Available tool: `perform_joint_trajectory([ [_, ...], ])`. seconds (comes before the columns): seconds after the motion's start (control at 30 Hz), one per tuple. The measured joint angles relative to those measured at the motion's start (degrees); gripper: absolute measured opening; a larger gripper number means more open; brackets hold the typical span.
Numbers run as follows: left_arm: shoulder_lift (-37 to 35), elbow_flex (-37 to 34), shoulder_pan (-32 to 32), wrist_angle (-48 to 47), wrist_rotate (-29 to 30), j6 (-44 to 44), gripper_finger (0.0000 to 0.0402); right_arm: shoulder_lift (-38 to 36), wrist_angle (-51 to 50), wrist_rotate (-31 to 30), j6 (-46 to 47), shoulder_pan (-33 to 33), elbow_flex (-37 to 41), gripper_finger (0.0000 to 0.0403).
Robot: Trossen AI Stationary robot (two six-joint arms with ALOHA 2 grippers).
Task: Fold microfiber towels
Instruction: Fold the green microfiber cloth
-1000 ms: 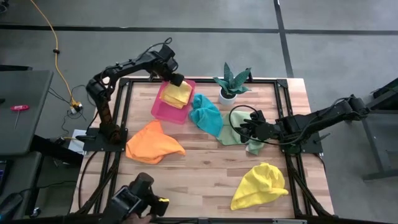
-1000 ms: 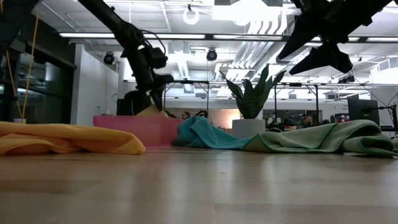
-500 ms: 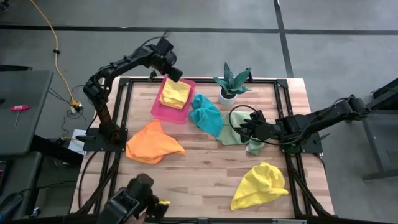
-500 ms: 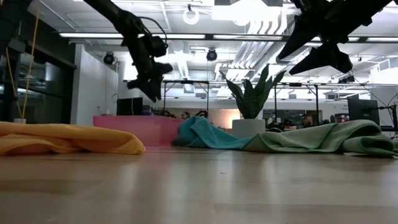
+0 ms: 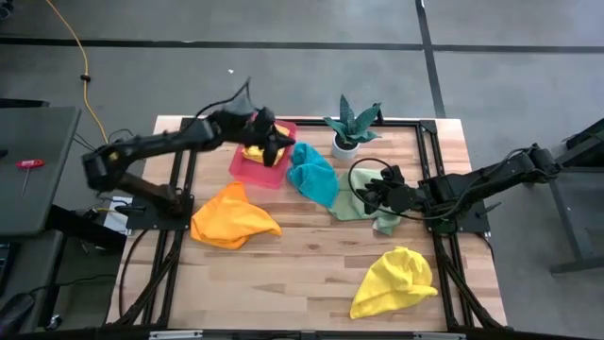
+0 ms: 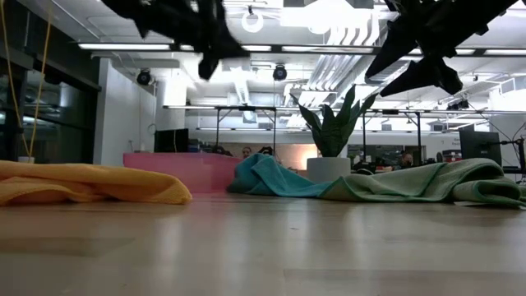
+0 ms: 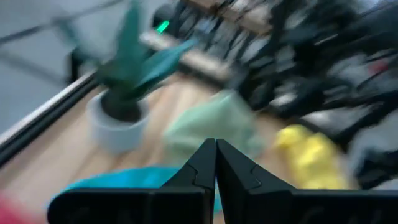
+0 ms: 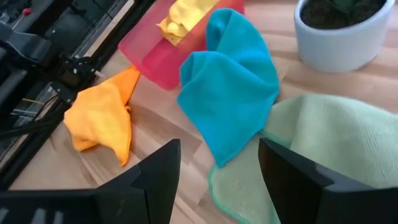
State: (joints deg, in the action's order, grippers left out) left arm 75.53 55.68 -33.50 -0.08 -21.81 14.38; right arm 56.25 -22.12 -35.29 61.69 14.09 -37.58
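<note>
No text, label, brand, number or sign can be read in any of the four views.

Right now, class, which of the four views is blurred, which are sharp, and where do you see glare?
Left wrist view: heavily smeared; the potted plant and yellow towel are soft, though the shut left gripper reads clearly. Right wrist view: sharp on the teal towel. Low view: bright ceiling lights glare, arms showing as dark silhouettes. High view: evenly lit.
</note>
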Motion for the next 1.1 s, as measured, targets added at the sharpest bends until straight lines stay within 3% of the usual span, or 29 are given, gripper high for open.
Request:
perform_joint_trajectory([
  [0.17, -7.73, -8.47, 7.46, 15.10, 4.81, 8.68, 0.0000, 0.01, 3.09, 4.81, -7.90, -1.54, 0.00, 0.0209],
  [0.3, -12.53, -15.38, 12.31, 28.13, 13.06, 16.02, 0.0000, 0.02, 6.35, 11.82, -14.32, -3.40, 0.00, 0.0209],
  [0.47, -16.86, -19.85, 17.84, 29.61, 22.90, 16.97, 0.0000, 0.02, 8.32, 21.01, -20.07, -5.74, 0.00, 0.0209],
  [0.63, -18.62, -20.39, 20.21, 28.22, 21.11, 13.70, 0.0000, 2.82, 8.84, 26.41, -26.06, -6.99, 0.00, 0.0209],
  [0.77, -19.51, -20.38, 21.41, 28.37, 17.63, 11.81, 0.0000, 9.83, 9.17, 27.24, -29.15, -7.02, -1.14, 0.0209],
  [1.1, -21.65, -20.38, 22.78, 22.80, 13.46, 2.79, 0.0000, 29.77, 12.06, 26.78, -23.88, -6.95, -4.91, 0.0209],
])
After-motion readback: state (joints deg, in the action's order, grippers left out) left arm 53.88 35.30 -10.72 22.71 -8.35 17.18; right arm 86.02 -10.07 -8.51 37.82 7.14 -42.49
